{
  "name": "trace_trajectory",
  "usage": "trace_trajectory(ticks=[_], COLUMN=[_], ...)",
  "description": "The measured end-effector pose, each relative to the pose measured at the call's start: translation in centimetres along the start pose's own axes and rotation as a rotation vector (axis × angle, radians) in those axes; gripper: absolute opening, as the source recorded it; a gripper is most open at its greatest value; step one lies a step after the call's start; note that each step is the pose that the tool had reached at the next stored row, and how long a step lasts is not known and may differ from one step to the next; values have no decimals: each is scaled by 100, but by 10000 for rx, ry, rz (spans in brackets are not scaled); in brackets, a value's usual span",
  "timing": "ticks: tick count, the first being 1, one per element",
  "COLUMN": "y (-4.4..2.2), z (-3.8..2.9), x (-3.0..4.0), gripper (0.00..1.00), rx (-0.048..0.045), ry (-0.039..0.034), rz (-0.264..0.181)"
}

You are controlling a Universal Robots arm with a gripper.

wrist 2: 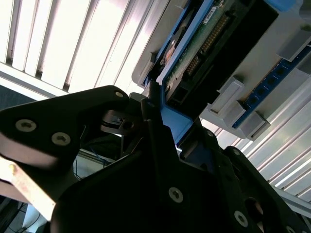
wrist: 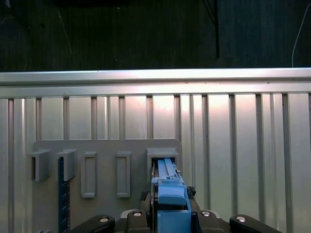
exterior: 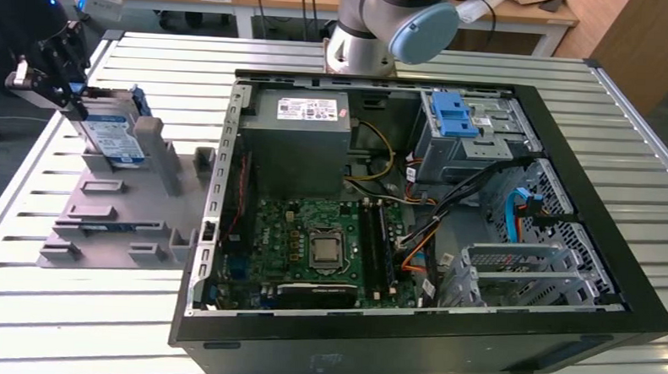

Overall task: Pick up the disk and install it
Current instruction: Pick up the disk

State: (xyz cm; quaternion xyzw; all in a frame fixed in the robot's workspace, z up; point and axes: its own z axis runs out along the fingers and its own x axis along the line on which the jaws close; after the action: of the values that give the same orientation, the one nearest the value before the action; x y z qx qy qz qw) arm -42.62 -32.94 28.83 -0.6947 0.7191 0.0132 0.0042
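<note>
On grey rack (exterior: 107,219), disk (exterior: 113,142) upright in slot (wrist: 163,154) (fingers (wrist 2: 158,141) gripping it)

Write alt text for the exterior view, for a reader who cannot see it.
The arm's gripper, at the exterior view's left, clasps the disk standing on edge in a grey slotted holder. Beside it, an open black computer case lies on a slatted metal table.

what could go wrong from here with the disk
The gripper pinches the disk by its thin blue bracket edge, so it may slip or tilt. It stands in a slot of the grey holder and might snag if pulled askew. Loose cables cross the case and may catch it.
</note>
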Motion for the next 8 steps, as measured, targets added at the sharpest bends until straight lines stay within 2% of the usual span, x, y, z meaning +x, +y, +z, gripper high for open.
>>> trace_trajectory(ticks=[8], y=[0], z=[-28], x=[-1], gripper=[36], rx=[2], ry=[-1], rz=[0])
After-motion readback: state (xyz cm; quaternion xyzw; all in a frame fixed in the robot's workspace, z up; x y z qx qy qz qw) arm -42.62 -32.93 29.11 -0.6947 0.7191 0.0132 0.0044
